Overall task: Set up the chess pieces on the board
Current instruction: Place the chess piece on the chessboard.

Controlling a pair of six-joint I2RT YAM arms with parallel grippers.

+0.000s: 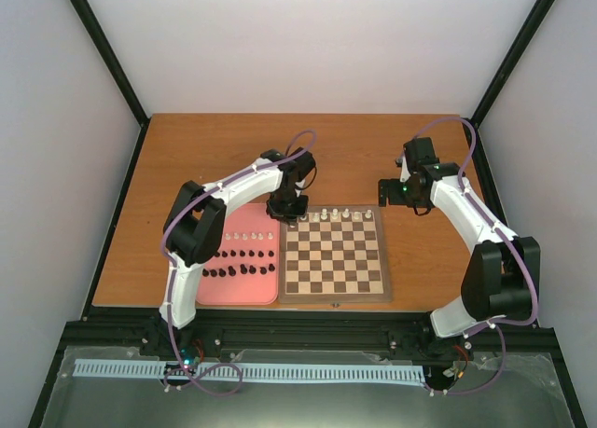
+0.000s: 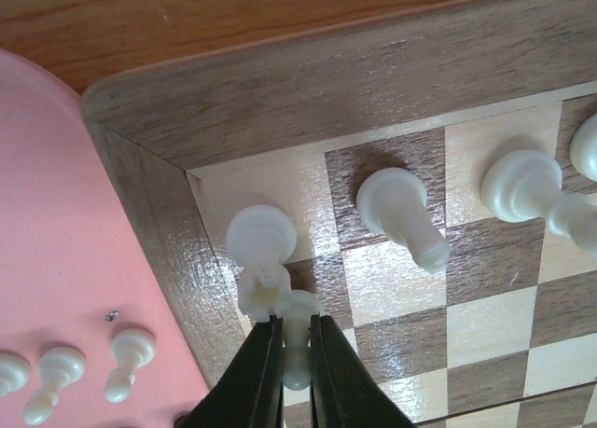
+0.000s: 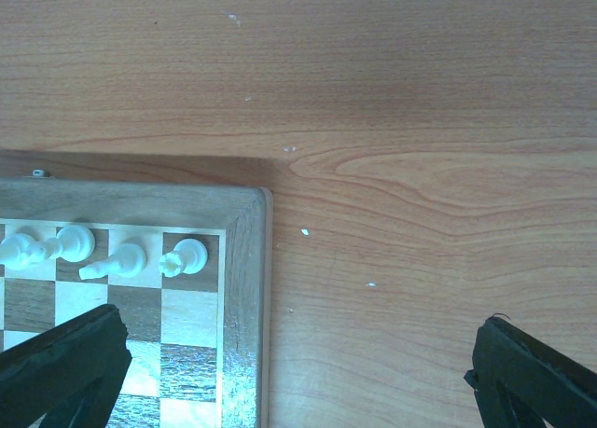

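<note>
White chess piece [image 2: 298,358] in left pincer [image 2: 296,324]

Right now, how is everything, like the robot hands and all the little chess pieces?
left gripper: shut on a white piece, beside the corner rook.
right gripper: wide open, empty, over the table.
board: flat, pieces only on its far row.
white pieces on the board: standing in the far row.
white pawns: one in the left gripper, the rest in the pink tray, not placed yet.
black pieces: in the pink tray, two rows.

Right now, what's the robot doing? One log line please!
left gripper shut on white piece | board far-left corner | right gripper open, empty
</note>
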